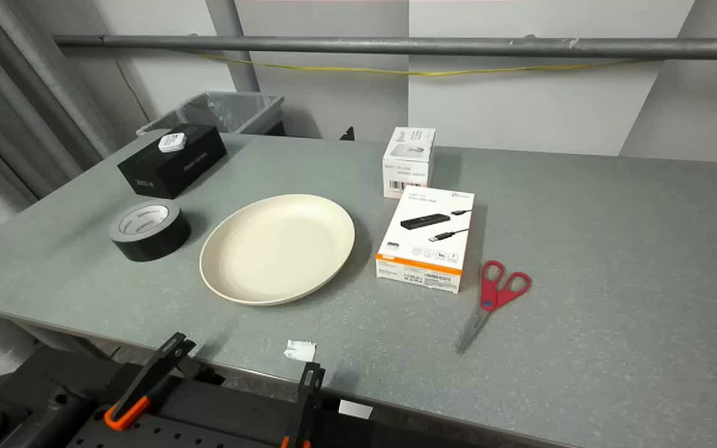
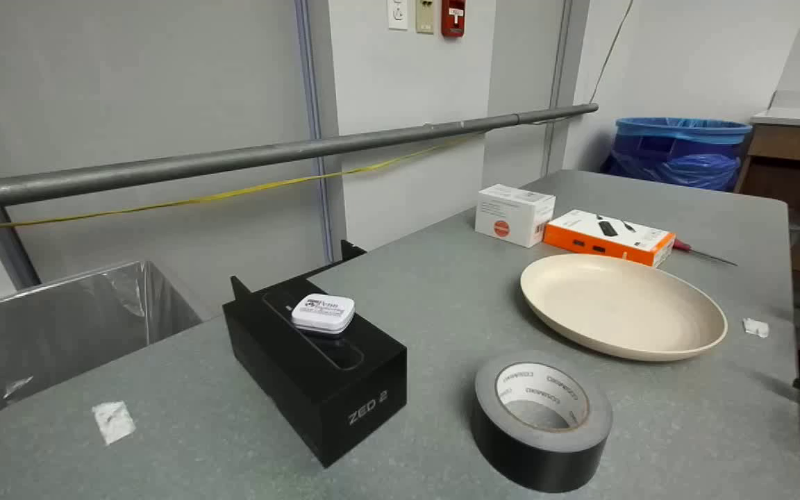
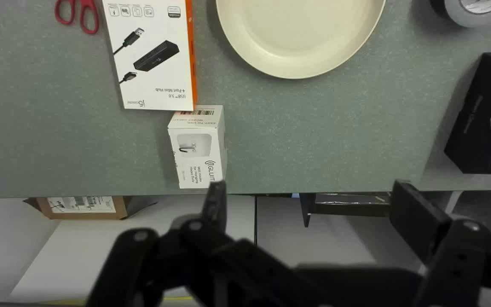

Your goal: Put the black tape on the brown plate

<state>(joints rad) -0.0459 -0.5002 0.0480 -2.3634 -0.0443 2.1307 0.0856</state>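
Black tape roll (image 2: 546,441) lies flat on desk (image 3: 322,128), hollow core facing up, ahead and to right of fingers (image 3: 418,217) in wrist view, well apart from them. Fingers spread wide, released. Round cream plate (image 3: 301,36) ahead of gap between fingers, near tape, apart. ZED 2 box (image 3: 478,132), white tin (image 2: 323,311) on top, also ahead and right. White GLUIT-marked box (image 3: 198,147) just ahead of left-hand fingertip; USB 3.0 mini hub box (image 3: 154,55) farther ahead, red-handled scissors (image 3: 88,17) to its left.
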